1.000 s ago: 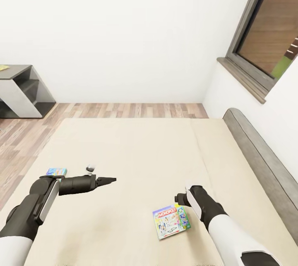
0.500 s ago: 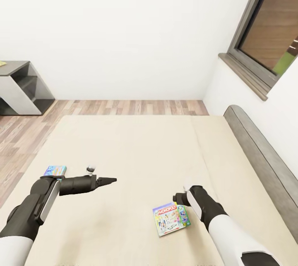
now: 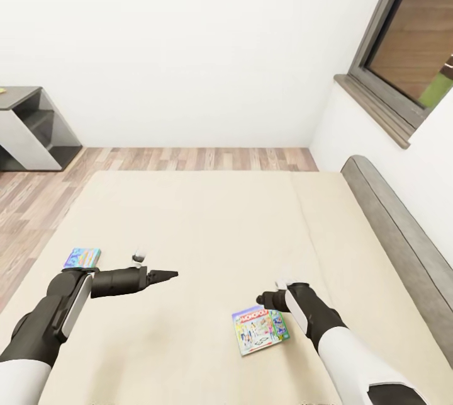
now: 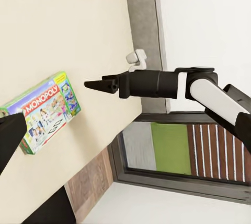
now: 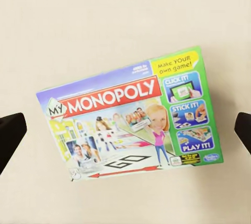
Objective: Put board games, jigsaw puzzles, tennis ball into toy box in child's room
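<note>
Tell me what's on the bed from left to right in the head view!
Small blue board game → left pincer → Monopoly board game → grey headboard.

My arms are white at the upper segments, black at elbows and forearms, each with a white side panel. Left gripper [image 3: 168, 275] has tapering black fingers, small white-grey knob on wrist. Right gripper [image 3: 264, 298] is black, with blunt dark fingertips [image 5: 10, 135].
</note>
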`<state>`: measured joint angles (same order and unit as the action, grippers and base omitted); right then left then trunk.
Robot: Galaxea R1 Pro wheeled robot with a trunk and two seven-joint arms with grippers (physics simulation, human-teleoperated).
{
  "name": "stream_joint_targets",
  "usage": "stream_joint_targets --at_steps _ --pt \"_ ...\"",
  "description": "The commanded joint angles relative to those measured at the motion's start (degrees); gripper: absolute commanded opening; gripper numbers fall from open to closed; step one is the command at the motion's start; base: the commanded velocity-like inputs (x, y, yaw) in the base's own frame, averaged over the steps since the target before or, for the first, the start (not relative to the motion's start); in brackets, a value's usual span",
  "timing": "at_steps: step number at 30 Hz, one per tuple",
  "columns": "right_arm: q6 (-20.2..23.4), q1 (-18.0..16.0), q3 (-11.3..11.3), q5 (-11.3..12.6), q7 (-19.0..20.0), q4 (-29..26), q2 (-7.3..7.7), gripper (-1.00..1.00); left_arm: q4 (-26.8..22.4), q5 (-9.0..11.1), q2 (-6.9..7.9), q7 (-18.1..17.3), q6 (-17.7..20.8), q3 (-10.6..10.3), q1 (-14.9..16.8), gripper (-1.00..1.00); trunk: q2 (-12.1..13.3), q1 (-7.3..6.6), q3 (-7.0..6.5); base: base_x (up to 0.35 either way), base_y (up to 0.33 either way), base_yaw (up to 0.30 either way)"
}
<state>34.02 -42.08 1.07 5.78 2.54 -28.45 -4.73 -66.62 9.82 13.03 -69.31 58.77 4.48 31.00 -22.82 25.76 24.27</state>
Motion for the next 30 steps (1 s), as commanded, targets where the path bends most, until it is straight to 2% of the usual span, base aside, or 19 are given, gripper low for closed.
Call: stream_joint_targets --at_steps 1,20,30 --pt "0.3 0.0 0.1 0.6 -0.2 -0.1 0.03 1.00 0.0 0.1 0.00 -0.1 0.3 0.0 0.1 1.00 -0.1 0.03 0.18 0.000 0.000 0.000" --pt "0.0 -0.2 0.0 0.5 -0.2 -0.3 -0.30 1.00 0.1 -0.1 -0.41 0.0 0.2 0.0 0.0 1.00 -0.1 0.03 1.99 0.000 0.000 0.000" --pt "-0.1 -0.9 0.0 0.5 -0.3 -2.7 0.48 1.00 0.2 0.0 -0.38 -0.1 0.2 0.0 0.1 1.00 -0.1 0.03 2.94 0.000 0.000 0.000"
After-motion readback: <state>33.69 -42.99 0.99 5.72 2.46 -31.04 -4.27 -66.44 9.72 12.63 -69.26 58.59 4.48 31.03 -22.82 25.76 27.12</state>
